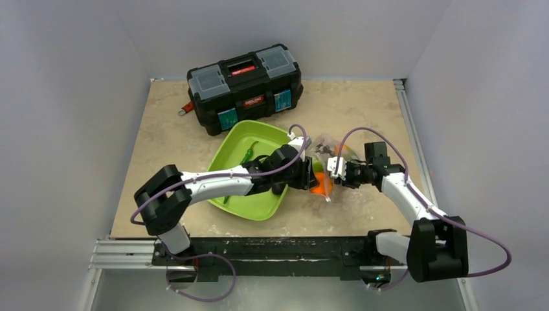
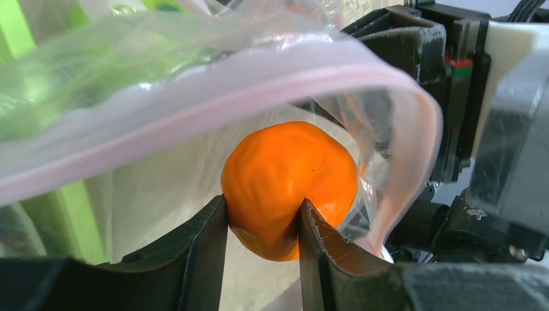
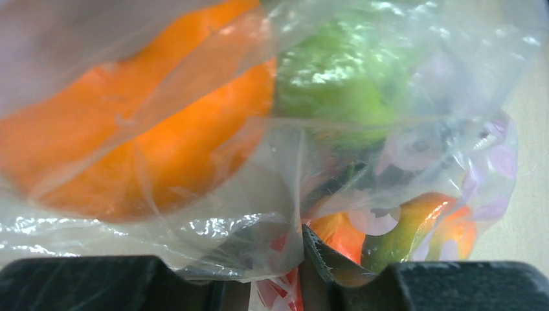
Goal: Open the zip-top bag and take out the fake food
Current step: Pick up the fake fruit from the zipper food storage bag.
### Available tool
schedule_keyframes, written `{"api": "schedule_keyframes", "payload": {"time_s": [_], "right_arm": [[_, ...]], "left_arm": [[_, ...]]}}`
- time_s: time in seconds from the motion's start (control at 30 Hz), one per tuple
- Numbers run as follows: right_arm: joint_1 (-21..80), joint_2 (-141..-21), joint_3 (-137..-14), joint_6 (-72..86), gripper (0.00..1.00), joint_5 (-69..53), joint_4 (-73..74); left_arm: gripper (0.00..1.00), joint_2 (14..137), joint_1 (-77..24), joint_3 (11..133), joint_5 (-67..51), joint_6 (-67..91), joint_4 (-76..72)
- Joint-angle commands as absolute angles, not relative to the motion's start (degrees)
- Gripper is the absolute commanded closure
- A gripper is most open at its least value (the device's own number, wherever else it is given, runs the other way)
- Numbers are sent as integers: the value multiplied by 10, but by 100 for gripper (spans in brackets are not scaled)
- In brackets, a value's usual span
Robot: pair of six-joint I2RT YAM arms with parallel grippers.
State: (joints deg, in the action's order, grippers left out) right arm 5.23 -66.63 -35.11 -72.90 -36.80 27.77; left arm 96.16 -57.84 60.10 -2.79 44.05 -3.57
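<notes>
The clear zip-top bag [image 1: 331, 154] with its pink zip strip [image 2: 213, 97] hangs open between the two grippers, just right of the green tray. My left gripper [image 2: 262, 223] is shut on the toy orange [image 2: 288, 181] at the bag's mouth; in the top view the left gripper [image 1: 312, 176] holds the orange [image 1: 321, 184] up beside the tray. My right gripper [image 3: 294, 269] is closing on a fold of the bag's plastic [image 3: 259, 233]. Through the plastic show the orange [image 3: 142, 129], a green lime [image 3: 336, 78] and an orange-green mango [image 3: 404, 227].
The lime-green tray [image 1: 249, 201] lies centre-left with a green bean pod [image 1: 248, 154] in it. A black toolbox [image 1: 245, 87] stands at the back. The table's right edge and the wall are close to the right arm.
</notes>
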Motion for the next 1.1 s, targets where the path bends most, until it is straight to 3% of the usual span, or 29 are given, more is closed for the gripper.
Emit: {"api": "schedule_keyframes", "payload": {"time_s": [0.0,0.47,1.07], "right_arm": [[43,-671,-351,-707,74,-341,253],[34,-678,-348,-692,85,-323,239],[22,-676,-346,-688,86,-347,247]], "left_arm": [[100,911,-573,592,-37,422,-16],[100,840,-549,546,-93,413,-8],[100,634,-493,448,-41,368,128]]}}
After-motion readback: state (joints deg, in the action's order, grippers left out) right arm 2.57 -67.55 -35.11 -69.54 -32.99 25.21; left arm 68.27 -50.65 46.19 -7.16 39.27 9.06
